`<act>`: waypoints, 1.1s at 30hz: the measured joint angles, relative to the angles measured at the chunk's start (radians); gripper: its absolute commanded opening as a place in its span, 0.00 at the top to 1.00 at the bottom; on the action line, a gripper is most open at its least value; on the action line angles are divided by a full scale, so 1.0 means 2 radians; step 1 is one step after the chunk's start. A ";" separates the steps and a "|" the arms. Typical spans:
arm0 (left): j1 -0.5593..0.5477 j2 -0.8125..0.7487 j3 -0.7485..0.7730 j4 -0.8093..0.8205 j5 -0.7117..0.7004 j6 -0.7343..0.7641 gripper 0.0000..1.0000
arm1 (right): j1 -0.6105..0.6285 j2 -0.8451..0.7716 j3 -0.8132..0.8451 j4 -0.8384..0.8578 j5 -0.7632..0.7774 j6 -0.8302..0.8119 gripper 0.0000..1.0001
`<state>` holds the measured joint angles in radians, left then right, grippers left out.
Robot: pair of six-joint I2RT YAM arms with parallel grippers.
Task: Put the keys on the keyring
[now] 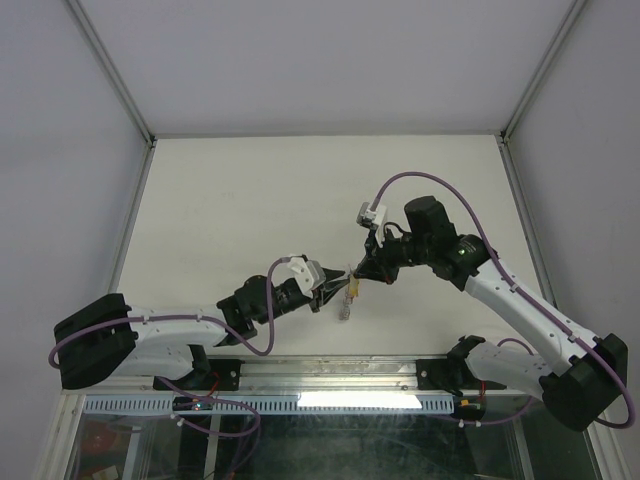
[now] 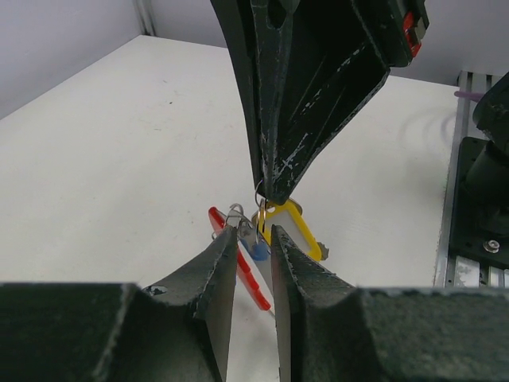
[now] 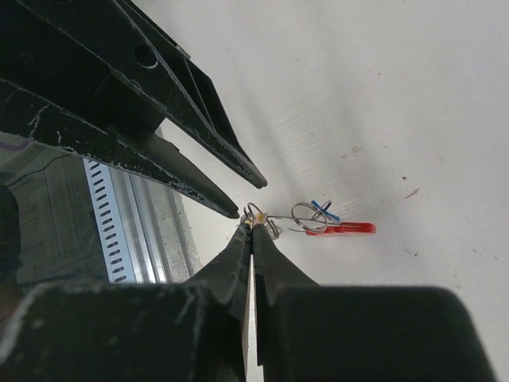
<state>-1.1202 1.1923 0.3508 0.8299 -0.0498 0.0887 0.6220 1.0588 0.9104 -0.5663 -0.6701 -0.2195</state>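
At the right fingers [image 3: 235,259]: closes completely and pinches the small loop at the top of the yellow key [image 2: 296,229], leaving the yellow head hanging just below the tips. At the left fingers [image 2: 216,274]: stands parted by a narrow slot, with nothing visibly clamped. Meets tip to tip above the tabletop [image 1: 250,200], near its front edge, with the right coming down from above onto the left.

For the keyring [image 3: 342,228]: sits just beyond the left tips and a little under them, beside the hanging yellow head. Shows a red tab with its long axis roughly along the left fingers' own line, a silvery ring [image 3: 305,215] at the end nearer the tips, and the blue key [image 3: 322,210] against that ring. Cannot tell whether threaded or only touching, nor whether hanging or resting on the tabletop.

Judged for the coming move: turns on the ring lying straight ahead of the left slot, nearer the left arm than the right. Calls for lining the ring's wire with that slot while holding the yellow key's loop still beside it. Risks a slip, with the rings and wire far smaller than either tip.
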 measured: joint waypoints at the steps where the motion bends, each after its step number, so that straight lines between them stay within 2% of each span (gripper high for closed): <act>1: 0.000 0.001 0.002 -0.001 0.003 0.000 0.78 | 0.000 0.000 0.000 0.000 -0.001 0.000 1.00; 7: 0.000 0.008 0.010 -0.012 0.014 0.001 0.84 | 0.000 0.000 0.000 0.000 -0.005 0.000 1.00; 25: 0.000 0.010 0.017 -0.026 0.019 0.005 0.88 | 0.001 0.011 0.000 -0.010 -0.021 -0.013 1.00; 33: 0.000 0.010 0.019 -0.026 0.030 0.008 0.93 | 0.001 0.012 0.000 -0.015 -0.023 -0.017 1.00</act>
<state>-1.1202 1.2125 0.3885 0.7773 0.0101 0.1055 0.6243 1.0824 0.9104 -0.5968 -0.7158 -0.2531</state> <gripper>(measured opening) 0.083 0.006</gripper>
